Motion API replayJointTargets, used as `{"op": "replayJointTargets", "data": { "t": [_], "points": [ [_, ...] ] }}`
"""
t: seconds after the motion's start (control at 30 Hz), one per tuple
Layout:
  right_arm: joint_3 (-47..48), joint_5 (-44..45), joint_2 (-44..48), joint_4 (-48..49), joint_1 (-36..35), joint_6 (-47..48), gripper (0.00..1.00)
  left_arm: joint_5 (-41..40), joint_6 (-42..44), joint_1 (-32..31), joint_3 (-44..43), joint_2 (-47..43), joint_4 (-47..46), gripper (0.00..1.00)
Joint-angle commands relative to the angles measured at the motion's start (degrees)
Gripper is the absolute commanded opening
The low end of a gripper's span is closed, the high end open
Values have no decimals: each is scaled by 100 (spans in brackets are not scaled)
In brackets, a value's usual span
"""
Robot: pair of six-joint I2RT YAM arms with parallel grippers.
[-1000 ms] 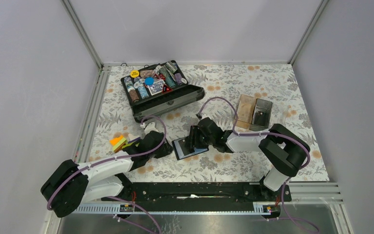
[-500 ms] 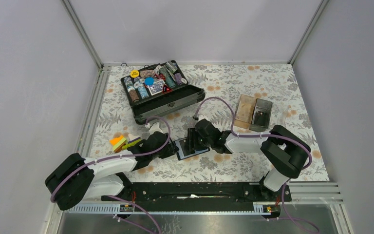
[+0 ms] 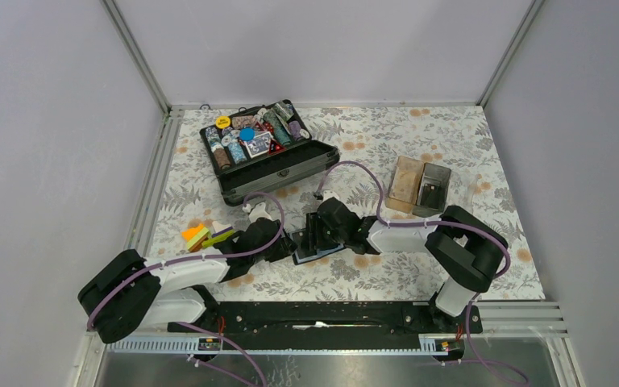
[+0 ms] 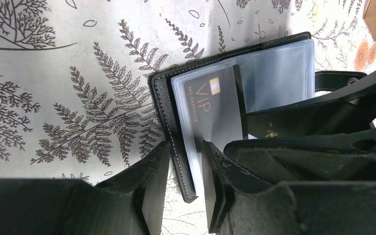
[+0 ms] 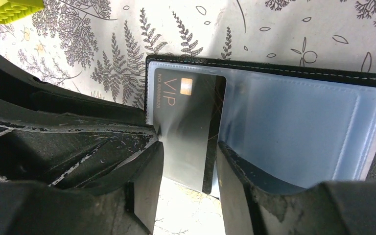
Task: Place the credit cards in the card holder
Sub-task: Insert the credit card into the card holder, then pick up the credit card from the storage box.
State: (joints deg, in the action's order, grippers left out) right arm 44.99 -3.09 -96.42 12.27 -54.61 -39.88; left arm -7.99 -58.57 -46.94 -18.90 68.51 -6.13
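"The card holder (image 5: pixel 303 117) lies open on the table (image 3: pixel 451 137), low in the middle, between the two grippers. How far along are we?"

"Well along, I'd judge. One dark card (image 5: pixel 186 127) marked VIP sits almost fully in the end clear pocket, with its lower end about level with the pocket's edge. The pocket beside it looks empty."

"And the grippers?"

"The right gripper (image 5: pixel 188 144) has a finger along each long edge of that card. The left gripper (image 4: pixel 186 144) straddles the holder's stitched edge. Both sets of jaws stand partly apart — whether either is actually squeezing, I cannot tell."

"What is left?"

"Seating that card. The loose bricks (image 3: pixel 197 236) — orange, yellow, white — are heaped off to the left, well apart from the holder."

"Other containers?"

"Further back on the right is a grey tray (image 3: pixel 443 173) with something small and dark inside, and a tan block (image 3: pixel 405 179) touching it. Farthest is the open black case (image 3: pixel 290 165), crowded with poker chips (image 3: pixel 247 134)."
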Motion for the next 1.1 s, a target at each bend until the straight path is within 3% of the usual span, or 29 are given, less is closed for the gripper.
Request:
{"op": "replayJointTargets", "data": {
  "t": [0.0,0.27,0.43,0.6,0.77,0.83,1.07],
  "points": [
    [168,-507,-171,424,-173,-170,48,148,-32,-87,62,198,200,33],
    [84,-308,50,408,-173,-202,45,49,-16,-86,44,25,326,34],
    [129,31,305,-21,-177,-108,57,-69,69,-87,-76,-250,693,41],
    [270,899,1063,-1041,-165,473,72,-320,327,-84,-262,-920,1416,60],
    [481,1896,1907,-2321,-94,1014,89,-509,737,-72,-555,-1590,2156,92],
    [594,2076,2144,-2805,118,1089,92,-401,1026,1,-742,-1733,2416,99],
    [739,1796,2809,-3607,1863,1576,95,393,2326,793,-1834,-2034,3612,99]
  ]
}}
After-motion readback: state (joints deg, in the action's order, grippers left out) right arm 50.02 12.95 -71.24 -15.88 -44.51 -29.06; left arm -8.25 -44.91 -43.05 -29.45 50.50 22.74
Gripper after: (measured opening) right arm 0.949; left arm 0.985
